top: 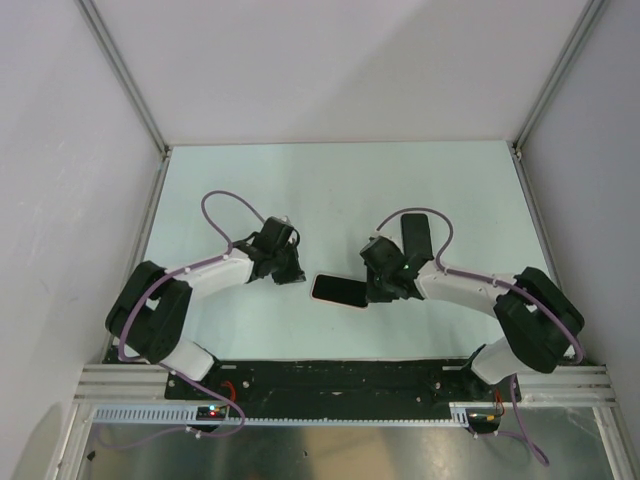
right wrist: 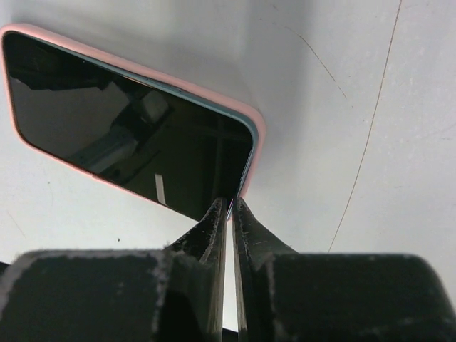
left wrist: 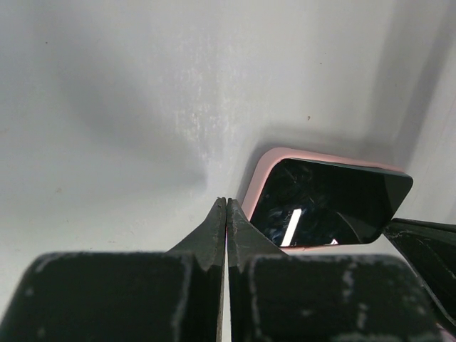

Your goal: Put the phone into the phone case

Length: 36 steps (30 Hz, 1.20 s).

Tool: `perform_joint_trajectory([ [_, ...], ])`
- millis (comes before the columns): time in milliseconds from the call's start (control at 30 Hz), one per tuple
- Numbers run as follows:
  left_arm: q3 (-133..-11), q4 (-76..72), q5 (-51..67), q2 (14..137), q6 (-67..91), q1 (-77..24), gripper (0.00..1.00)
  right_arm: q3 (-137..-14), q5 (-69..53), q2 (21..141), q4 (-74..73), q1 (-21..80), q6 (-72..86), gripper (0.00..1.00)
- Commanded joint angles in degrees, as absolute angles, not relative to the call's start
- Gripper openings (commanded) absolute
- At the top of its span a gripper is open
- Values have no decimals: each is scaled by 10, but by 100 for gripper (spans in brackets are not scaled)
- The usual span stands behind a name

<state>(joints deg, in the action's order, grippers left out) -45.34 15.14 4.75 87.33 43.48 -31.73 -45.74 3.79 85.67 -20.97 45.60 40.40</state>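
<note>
The phone [top: 338, 290], a black glossy slab, lies screen up inside the salmon-pink phone case [right wrist: 256, 135] at the table's middle. In the left wrist view the phone [left wrist: 328, 199] shows with the case's pale rim [left wrist: 260, 178] around it. My left gripper [top: 290, 278] is shut and empty, its tips [left wrist: 226, 203] just off the case's left end. My right gripper [top: 375, 292] sits at the right end. Its jaws [right wrist: 229, 203] are closed to a thin gap on the case's rim at the near corner of the phone [right wrist: 128, 135].
Another black slab [top: 416, 238] lies behind the right gripper, partly under its cable. White walls with metal posts [top: 160, 150] close in the pale table [top: 330, 190] on three sides. A black base rail [top: 330, 380] runs along the near edge.
</note>
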Motion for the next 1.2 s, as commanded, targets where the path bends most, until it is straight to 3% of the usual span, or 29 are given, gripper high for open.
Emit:
perform_joint_trajectory([
  [0,-469,144,51,876,425,-314,0,-469,64,916,-207,480,404,9],
  [333,-474,144,51,870,425,-314,0,-492,88,950,-248,495,389,10],
  [500,-486,145,51,871,423,-313,0,-542,89,898,-269,481,365,26],
  [633,-496,145,51,869,422,-312,0,-591,92,866,-284,455,342,31],
  [900,-511,149,57,870,421,-312,0,-602,83,874,-278,393,323,29],
  [1167,-514,152,59,867,420,-312,0,-601,70,918,-266,398,313,26],
])
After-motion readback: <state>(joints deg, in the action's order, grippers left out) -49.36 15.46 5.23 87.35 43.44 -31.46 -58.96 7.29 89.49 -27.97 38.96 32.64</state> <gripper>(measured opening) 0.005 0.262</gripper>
